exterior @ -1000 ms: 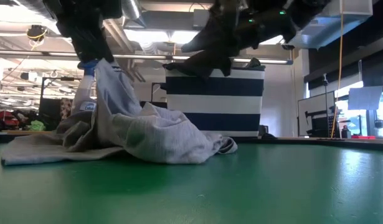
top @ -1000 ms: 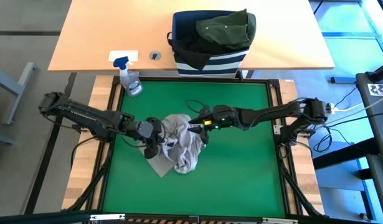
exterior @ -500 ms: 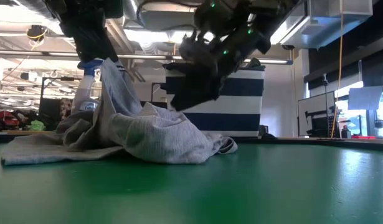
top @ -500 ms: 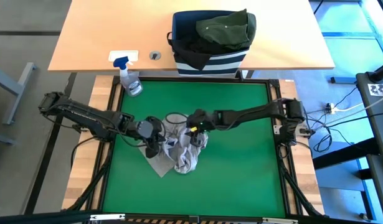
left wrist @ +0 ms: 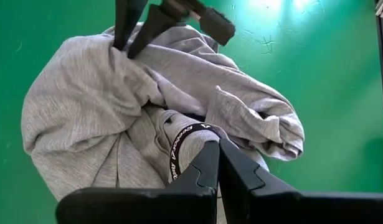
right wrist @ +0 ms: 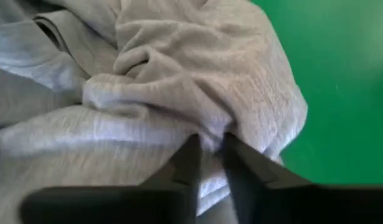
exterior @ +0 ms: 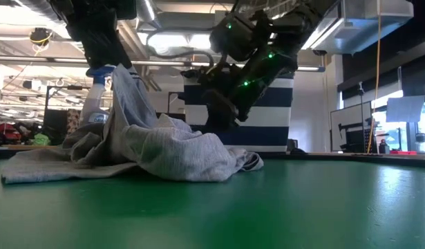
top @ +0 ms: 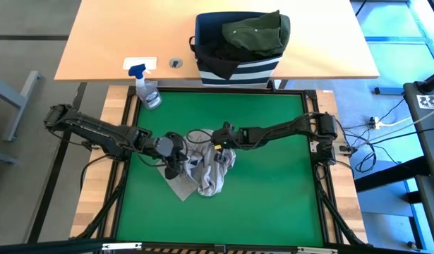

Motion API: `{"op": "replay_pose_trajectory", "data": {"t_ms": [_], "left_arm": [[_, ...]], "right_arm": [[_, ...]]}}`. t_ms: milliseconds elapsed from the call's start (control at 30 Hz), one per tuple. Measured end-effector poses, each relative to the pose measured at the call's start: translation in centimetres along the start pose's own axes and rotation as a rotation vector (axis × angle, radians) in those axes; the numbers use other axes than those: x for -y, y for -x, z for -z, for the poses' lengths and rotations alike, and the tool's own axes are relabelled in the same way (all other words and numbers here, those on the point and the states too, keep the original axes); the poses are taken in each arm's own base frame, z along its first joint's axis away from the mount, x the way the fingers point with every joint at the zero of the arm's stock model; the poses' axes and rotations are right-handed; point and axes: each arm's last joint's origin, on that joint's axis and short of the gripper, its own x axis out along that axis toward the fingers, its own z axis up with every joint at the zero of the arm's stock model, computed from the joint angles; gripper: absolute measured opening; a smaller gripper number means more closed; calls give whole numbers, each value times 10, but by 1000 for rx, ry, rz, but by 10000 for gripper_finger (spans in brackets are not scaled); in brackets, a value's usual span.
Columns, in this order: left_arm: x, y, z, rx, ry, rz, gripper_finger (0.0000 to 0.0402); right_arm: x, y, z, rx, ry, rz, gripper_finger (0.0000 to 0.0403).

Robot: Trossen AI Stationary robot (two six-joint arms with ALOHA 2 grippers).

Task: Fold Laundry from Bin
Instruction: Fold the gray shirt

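Green matting (top: pixel 266 183) covers the work surface, and from above we see the light grey garment (top: pixel 206 169) bunched near its middle, both arms meeting over it. Behind, on the wooden table (top: pixel 104 42), the striped bin (top: pixel 238 67) holds the dark olive garment (top: pixel 255 32); a spray bottle (top: pixel 147 88) stands nearby. Only the wrist views show the grips: our left gripper (left wrist: pixel 217 163) is closed on a fold by the printed waistband, our right gripper (right wrist: pixel 210 155) pinches a grey ridge. The low view alone shows cloth lifted under the left gripper.

Dark jointed arms, green indicator lights
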Motion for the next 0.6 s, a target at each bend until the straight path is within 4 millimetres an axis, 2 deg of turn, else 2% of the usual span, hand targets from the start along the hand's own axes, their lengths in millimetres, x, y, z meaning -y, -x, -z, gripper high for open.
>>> {"op": "replay_pose_trajectory", "data": {"t_ms": [67,133,233,400,600], "left_arm": [[0,0,0,3,-9,2,0],[1,0,-1,10,-16,6,0],[0,0,-1,11,-15,7,0],[2,6,-12,36,-1,22,0],[5,35,-53,135,-81,17,0]], "right_arm": [[1,-2,5,-49,22,-5,13],[2,-1,8,-76,52,35,10],[7,21,4,-114,96,79,5],[22,86,-11,-138,127,186,2],[41,183,-13,-107,55,257,1]]}}
